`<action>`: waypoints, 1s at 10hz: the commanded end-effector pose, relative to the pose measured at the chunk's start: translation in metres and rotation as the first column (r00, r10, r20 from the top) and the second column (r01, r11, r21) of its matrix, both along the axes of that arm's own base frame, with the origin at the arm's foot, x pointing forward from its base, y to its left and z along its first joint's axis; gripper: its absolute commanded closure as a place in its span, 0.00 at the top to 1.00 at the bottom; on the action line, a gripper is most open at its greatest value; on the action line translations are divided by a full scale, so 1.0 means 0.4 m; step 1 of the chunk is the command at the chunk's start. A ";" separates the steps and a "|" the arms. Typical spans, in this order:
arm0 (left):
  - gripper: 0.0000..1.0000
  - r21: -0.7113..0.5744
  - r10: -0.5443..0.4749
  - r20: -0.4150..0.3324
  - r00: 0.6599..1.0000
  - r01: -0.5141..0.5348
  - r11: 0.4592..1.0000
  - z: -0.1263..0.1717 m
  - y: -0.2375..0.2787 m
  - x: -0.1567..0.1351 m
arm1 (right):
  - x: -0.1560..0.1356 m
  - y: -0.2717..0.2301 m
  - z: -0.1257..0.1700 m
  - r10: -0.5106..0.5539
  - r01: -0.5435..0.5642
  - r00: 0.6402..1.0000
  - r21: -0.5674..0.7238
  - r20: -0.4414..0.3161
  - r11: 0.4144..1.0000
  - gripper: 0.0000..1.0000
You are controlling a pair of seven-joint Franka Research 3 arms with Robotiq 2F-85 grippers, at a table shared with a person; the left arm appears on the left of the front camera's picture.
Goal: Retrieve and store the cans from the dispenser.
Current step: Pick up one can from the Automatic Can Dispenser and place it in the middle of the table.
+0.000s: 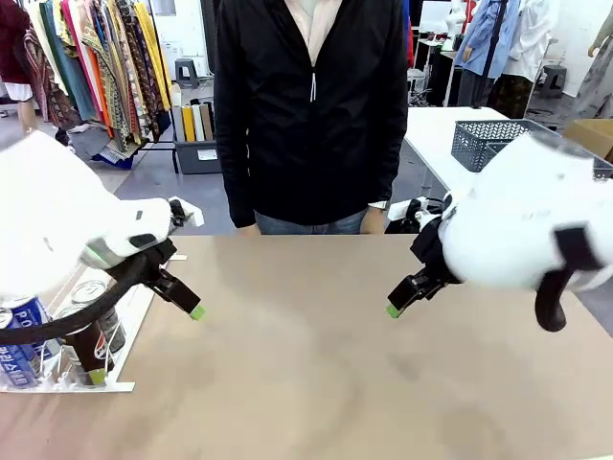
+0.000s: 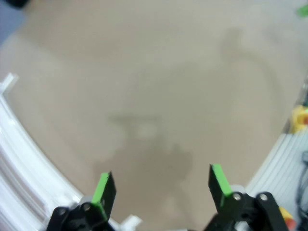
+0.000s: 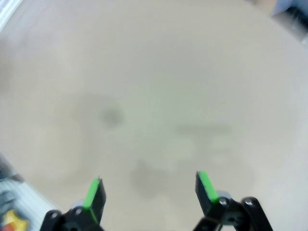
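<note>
Cans (image 1: 27, 316), slim metal drink ones with silver tops, some blue-and-white and at least one dark with a red-and-white logo, stand at the near left corner of the tan table (image 1: 306, 383), in the near end of the white wire-rail dispenser (image 1: 105, 386). Each is upright, long axis vertical and top facing up; the lanes appear to run from far to near. They probably weigh something if full. The thin walls look stiff enough for a firm pinch but would dent under a hard one, and the smooth printed skin looks slippery. A sideways hold across the mid-body, pads on opposite sides, seems safest. The left gripper (image 2: 161, 185) hangs just right of the cans, over the table beside the rack's rails, jaws spread wide and holding nothing. The right gripper (image 3: 149, 190) is well apart on the right, over bare table, also spread and empty. A person in a black jacket (image 1: 306, 115) stands at the far side.
</note>
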State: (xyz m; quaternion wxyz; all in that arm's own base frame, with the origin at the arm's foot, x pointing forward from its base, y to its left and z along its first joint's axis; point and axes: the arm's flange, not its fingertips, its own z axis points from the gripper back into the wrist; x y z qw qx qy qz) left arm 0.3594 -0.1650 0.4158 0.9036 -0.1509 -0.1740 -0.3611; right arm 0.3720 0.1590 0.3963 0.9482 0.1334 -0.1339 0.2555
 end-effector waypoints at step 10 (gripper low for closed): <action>1.00 -0.749 0.419 -0.542 0.728 -0.645 0.151 0.140 0.958 -0.208 | -0.370 -0.779 0.132 -0.509 0.375 0.831 0.901 -0.224 0.217 1.00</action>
